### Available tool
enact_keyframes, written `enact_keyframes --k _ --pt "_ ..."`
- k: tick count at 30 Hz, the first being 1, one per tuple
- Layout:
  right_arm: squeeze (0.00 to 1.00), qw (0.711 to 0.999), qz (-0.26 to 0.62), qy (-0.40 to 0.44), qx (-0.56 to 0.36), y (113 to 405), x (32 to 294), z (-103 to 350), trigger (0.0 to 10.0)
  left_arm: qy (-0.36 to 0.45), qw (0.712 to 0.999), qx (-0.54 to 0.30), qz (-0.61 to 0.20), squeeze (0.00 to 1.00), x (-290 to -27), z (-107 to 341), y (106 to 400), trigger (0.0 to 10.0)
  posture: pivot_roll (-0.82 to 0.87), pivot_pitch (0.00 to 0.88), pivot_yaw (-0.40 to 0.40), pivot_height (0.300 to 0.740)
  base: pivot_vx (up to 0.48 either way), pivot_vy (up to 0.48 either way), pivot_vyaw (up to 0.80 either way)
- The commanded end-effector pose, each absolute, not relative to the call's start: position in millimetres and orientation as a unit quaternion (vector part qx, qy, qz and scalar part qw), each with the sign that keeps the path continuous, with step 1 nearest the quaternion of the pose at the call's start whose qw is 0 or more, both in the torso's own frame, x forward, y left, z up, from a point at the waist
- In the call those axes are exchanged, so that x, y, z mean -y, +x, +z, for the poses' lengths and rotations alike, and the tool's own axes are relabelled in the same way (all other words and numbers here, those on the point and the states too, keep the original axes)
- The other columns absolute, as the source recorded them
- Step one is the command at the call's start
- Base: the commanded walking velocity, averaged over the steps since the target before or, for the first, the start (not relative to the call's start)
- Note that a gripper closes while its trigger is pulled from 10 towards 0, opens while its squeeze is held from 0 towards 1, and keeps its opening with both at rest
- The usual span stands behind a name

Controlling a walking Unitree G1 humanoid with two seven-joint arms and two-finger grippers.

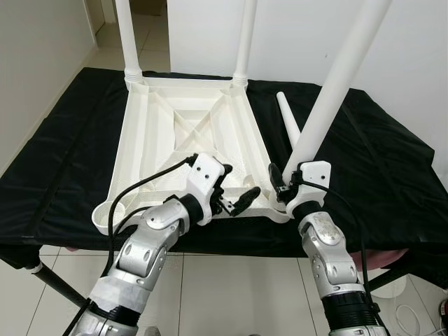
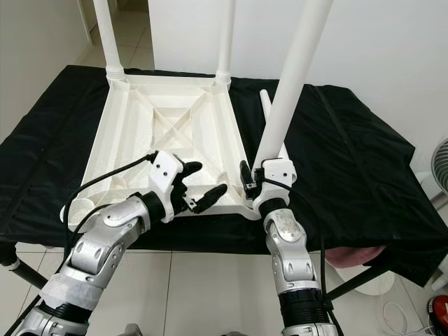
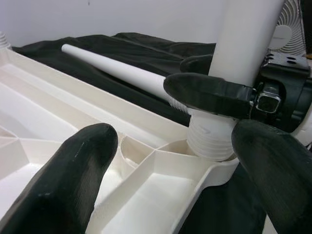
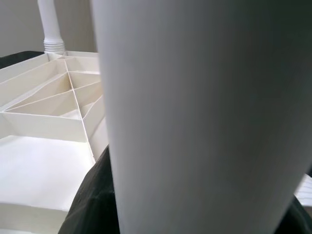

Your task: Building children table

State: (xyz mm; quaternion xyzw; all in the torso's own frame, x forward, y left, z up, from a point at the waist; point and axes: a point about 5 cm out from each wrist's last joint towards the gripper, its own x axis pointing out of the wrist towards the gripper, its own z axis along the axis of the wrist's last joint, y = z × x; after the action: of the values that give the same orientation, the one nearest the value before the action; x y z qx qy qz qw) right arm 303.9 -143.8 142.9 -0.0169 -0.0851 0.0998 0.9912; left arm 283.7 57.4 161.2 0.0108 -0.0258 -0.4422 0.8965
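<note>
The white table top (image 1: pixel 189 119) lies upside down on a black cloth. Two legs (image 1: pixel 128 35) (image 1: pixel 245 38) stand in its far corners. My right gripper (image 1: pixel 287 183) is shut on a third leg (image 1: pixel 336 84) just above its threaded base (image 3: pixel 209 139), which sits in the near right socket; the leg leans right. My left gripper (image 1: pixel 234 190) hangs open over the table's near edge, just left of that socket, holding nothing. A fourth leg (image 1: pixel 288 119) lies loose on the cloth beside the table top. The near left socket (image 1: pixel 115 210) holds no leg.
The black cloth (image 1: pixel 378 161) covers a low platform whose front edge is just before my arms. White walls stand behind and to the left. Tiled floor (image 1: pixel 231 294) lies below, and a fan (image 2: pixel 439 164) stands at the right.
</note>
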Motion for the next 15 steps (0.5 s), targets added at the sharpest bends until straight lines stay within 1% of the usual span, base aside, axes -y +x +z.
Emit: enact_keyframes --k 1,2,4,7,12,13,15 --pt "0.00 0.993 0.104 -0.036 0.049 303 148 126 10.0 0.016 0.867 0.020 -0.498 0.00 -51 160 275 10.0 -0.07 0.000 -0.053 0.740 0.000 0.000 0.00" --pt "0.00 0.991 0.111 -0.046 0.050 304 149 125 10.0 0.030 0.859 0.017 -0.512 0.00 -50 157 273 10.0 -0.07 0.000 -0.051 0.740 0.000 0.000 0.00" --pt "0.00 0.991 0.111 -0.046 0.050 304 149 125 10.0 0.030 0.859 0.017 -0.512 0.00 -50 157 273 10.0 -0.07 0.000 -0.051 0.740 0.000 0.000 0.00" --pt "0.00 0.989 0.122 -0.057 0.054 308 149 125 10.0 0.055 0.845 0.011 -0.532 0.00 -50 151 267 10.0 -0.07 0.000 -0.054 0.740 0.000 0.000 0.00" --pt "0.00 0.989 0.124 -0.056 0.060 310 150 127 10.0 0.067 0.843 0.010 -0.533 0.00 -51 148 266 10.0 -0.07 0.000 -0.057 0.740 0.000 0.000 0.00" --pt "0.00 0.988 0.126 -0.063 0.066 311 150 128 10.0 0.088 0.843 0.010 -0.531 0.00 -53 144 264 10.0 -0.06 0.000 -0.058 0.740 0.000 0.000 0.00" --pt "0.00 0.987 0.128 -0.066 0.068 310 150 128 10.0 0.093 0.843 0.009 -0.530 0.00 -53 142 264 10.0 -0.06 0.000 -0.058 0.740 0.000 0.000 0.00"
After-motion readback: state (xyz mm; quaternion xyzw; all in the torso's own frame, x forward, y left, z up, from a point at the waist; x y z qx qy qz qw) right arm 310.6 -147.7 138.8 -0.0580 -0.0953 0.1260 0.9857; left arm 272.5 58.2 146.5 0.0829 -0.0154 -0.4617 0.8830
